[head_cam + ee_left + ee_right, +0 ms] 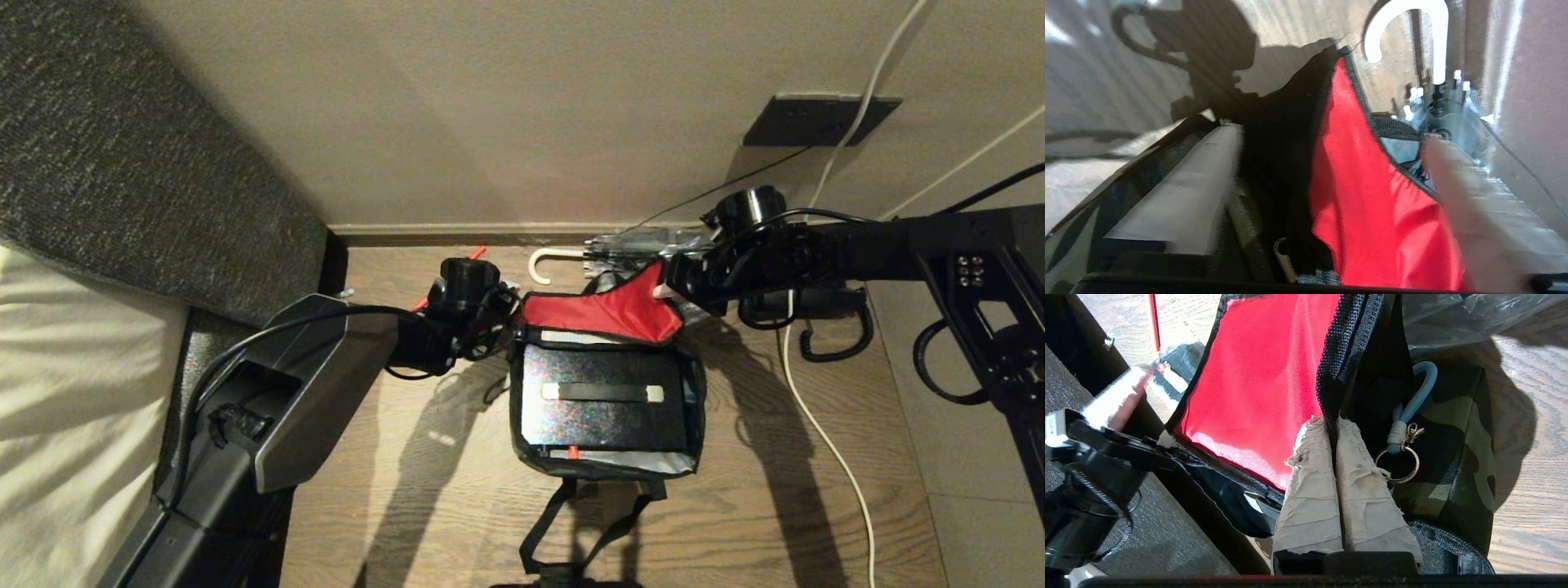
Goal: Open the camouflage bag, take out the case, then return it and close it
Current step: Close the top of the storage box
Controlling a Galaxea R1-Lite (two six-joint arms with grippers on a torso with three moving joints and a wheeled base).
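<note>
The camouflage bag (606, 392) lies open on the wooden floor (775, 490), its red-lined flap (608, 312) lifted toward the wall. The black case (602, 408) rests inside it. The right gripper (663, 287) has its jaws clamped on the flap's edge. The left gripper (506, 314) is beside the bag's far left corner, jaws apart.

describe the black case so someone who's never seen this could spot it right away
On the wooden floor below the wall, the camouflage bag lies open, its red-lined flap raised. The case lies flat inside it: glossy speckled black, with a black strap handle with pale ends and a small red latch.
</note>
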